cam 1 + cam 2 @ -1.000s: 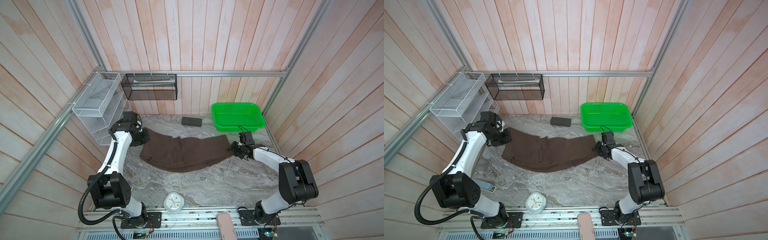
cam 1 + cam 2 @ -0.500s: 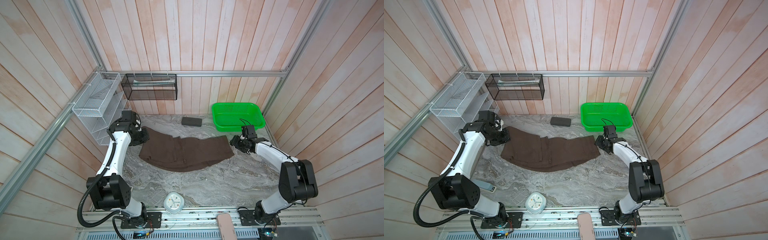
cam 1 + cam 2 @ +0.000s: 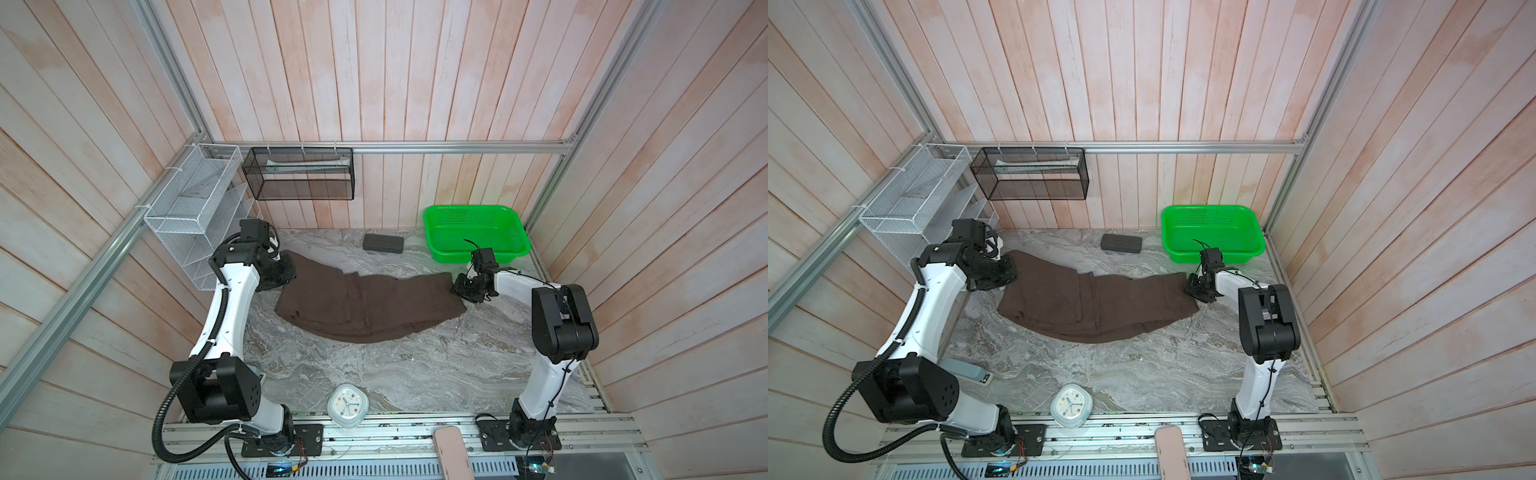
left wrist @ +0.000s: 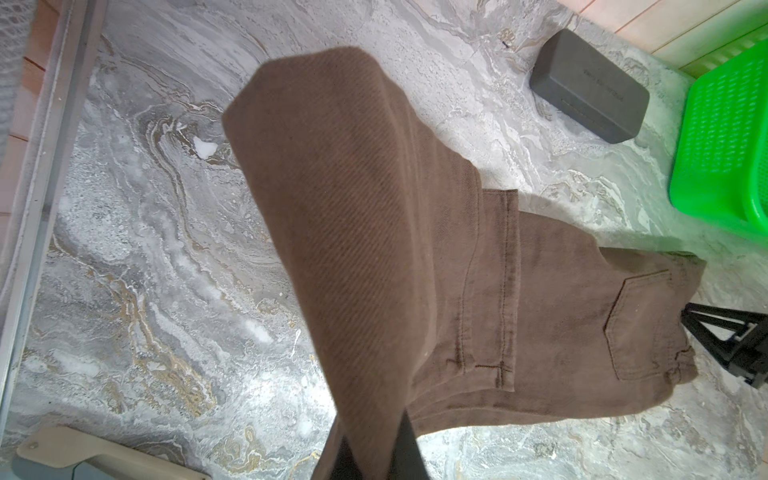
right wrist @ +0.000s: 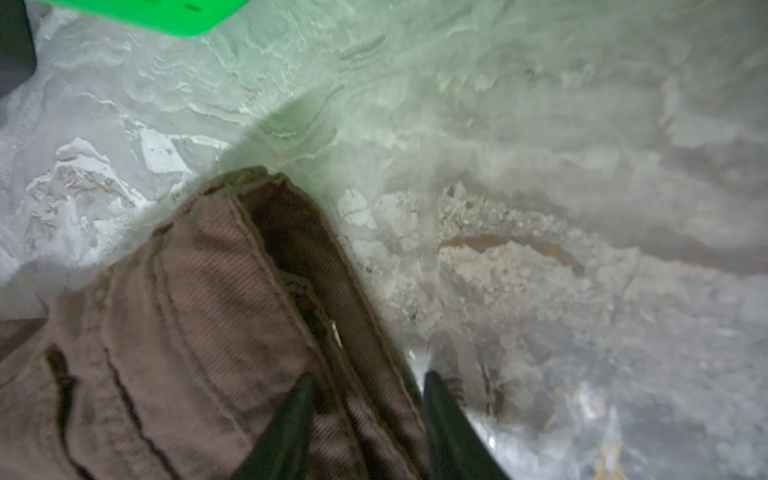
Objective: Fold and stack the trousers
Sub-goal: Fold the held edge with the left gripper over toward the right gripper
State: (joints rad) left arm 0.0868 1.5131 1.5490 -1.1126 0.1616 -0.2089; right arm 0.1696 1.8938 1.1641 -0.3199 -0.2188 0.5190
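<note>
- Left gripper (image 3: 287,272) is clenched on the left end of the trousers (image 3: 365,303). In the left wrist view the brown cloth rises off the table (image 3: 415,365) and runs up between the dark fingers (image 4: 409,451).
- Right gripper (image 3: 464,286) sits at the opposite end of the trousers, low over the table. In the right wrist view its fingers (image 5: 440,415) stand apart with the thick stitched edge of the cloth between them. That view is blurred, so I cannot tell whether they press on the cloth.
- Both top views show the trousers spread across the middle of the table in a long band from one gripper to the other, with the near edge bowed toward the front.
- A stitched hem and a back pocket (image 4: 640,324) show on the upper side of the cloth.
- Behind the trousers, a dark grey case (image 3: 383,243) lies on the table, apart from the cloth.
- A green basket (image 3: 457,255) stands in the far right corner, just behind the right gripper.
- A white clock (image 3: 348,405) rests at the front edge, well apart from the trousers.
</note>
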